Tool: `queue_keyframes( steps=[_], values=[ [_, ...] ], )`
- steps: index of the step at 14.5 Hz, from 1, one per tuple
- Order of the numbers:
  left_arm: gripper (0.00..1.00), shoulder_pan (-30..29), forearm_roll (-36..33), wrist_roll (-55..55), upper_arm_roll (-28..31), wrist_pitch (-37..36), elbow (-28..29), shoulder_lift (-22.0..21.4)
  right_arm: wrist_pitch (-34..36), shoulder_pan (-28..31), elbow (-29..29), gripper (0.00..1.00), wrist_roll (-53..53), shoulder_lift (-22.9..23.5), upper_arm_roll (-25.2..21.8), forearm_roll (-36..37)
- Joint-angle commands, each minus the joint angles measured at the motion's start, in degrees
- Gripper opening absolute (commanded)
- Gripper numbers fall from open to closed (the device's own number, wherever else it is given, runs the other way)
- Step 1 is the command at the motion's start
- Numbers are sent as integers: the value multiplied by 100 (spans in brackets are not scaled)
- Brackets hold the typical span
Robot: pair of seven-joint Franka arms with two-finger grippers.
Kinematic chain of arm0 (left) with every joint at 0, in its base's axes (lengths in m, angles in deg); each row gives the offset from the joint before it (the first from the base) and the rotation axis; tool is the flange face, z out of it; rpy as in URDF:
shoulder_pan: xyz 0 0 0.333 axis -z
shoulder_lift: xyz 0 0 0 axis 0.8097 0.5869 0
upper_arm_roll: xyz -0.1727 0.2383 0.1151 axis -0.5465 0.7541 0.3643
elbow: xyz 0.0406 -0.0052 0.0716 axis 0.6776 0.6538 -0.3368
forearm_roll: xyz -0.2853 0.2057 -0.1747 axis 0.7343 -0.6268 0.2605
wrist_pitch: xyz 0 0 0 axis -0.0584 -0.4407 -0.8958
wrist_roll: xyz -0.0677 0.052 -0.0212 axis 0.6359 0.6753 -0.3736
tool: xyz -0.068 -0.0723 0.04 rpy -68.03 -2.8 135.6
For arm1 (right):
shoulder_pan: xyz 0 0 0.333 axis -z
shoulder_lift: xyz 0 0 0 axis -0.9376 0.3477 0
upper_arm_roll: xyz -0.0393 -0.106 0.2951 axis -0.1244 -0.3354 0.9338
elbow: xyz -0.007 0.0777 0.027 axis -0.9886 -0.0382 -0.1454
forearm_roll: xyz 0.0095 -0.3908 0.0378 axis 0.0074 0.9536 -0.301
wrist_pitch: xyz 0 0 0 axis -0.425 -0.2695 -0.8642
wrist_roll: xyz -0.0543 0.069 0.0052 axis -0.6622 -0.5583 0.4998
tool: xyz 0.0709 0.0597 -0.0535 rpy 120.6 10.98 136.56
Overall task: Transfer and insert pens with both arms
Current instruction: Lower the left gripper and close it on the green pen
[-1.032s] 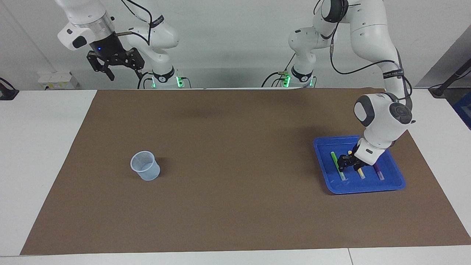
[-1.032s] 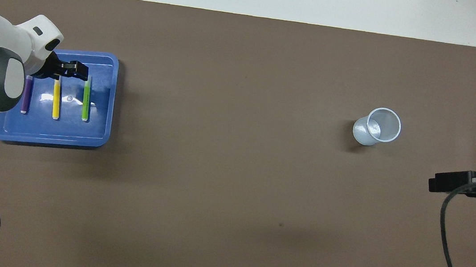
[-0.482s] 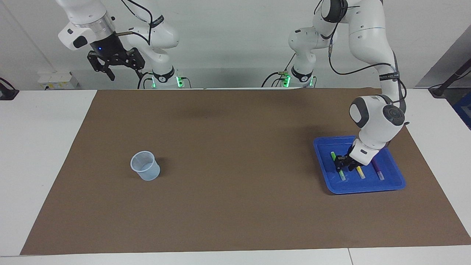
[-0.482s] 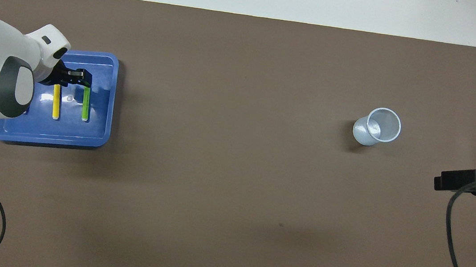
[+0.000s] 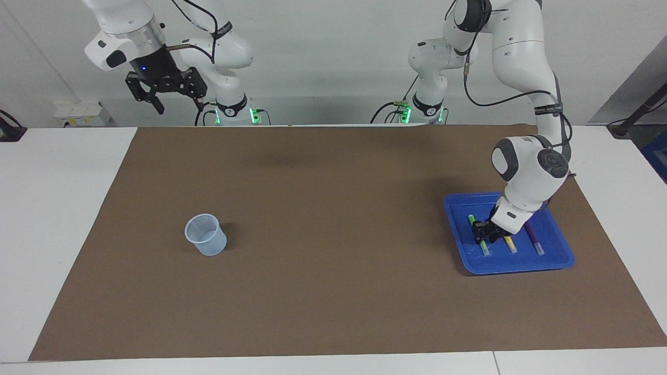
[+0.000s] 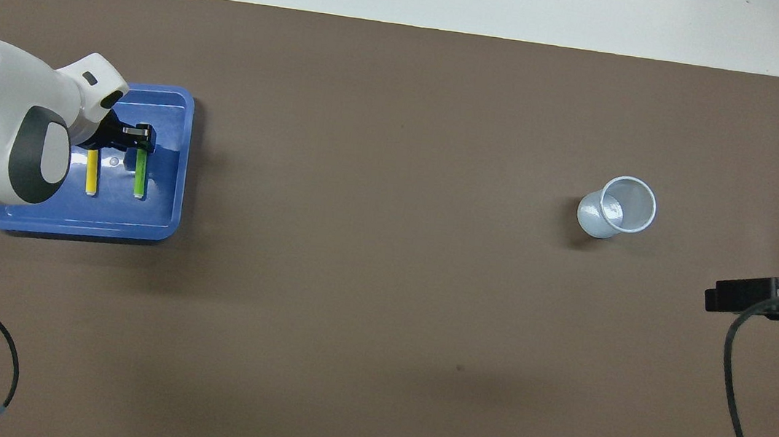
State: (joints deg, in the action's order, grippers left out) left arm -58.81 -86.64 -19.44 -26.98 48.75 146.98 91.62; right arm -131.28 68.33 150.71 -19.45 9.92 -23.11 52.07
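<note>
While the right gripper (image 5: 156, 96) is waiting spread wide above the table's edge, the left gripper (image 5: 482, 235) is closing around the green pen (image 5: 485, 248) lying in the blue tray (image 5: 516, 265), beside the yellow pen (image 5: 510, 245) and purple pen (image 5: 536, 244).

Both arms are glossy white, built of rounded segments with dark grey patches at the joints. The left arm (image 5: 526, 62) carries a black cable strapped on by a lettered black band (lettering unreadable). The right arm (image 5: 208, 36) has a silver wrist ring above a black mount with a blue light. Green lights glow at both bases.
</note>
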Motion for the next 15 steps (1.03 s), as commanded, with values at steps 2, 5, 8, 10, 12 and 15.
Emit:
queue_keyframes(
  steps=[2, 5, 8, 10, 12, 15],
  values=[
    [24, 62, 50, -11, 42, 311, 277, -92, -166, 26, 169, 100, 118, -135, 9, 54],
    [0, 62, 50, -20, 42, 179, 206, -92, -166, 35, 161, 100, 118, -135, 9, 54],
    [0, 27, 199, 76, 33, -119, 31, -92, -157, 35, 169, 100, 118, -135, 9, 54],
    [0, -17, 305, 77, 33, -583, -197, -92, -140, 27, 152, 100, 101, -135, 9, 54],
    [0, -26, 323, 94, 25, -980, -409, -118, -140, 35, 143, 100, 118, -135, 9, 54],
    [0, -35, 709, 94, 33, -1043, -471, -285, -70, 88, 143, 100, 127, -135, -17, 54]
  ],
)
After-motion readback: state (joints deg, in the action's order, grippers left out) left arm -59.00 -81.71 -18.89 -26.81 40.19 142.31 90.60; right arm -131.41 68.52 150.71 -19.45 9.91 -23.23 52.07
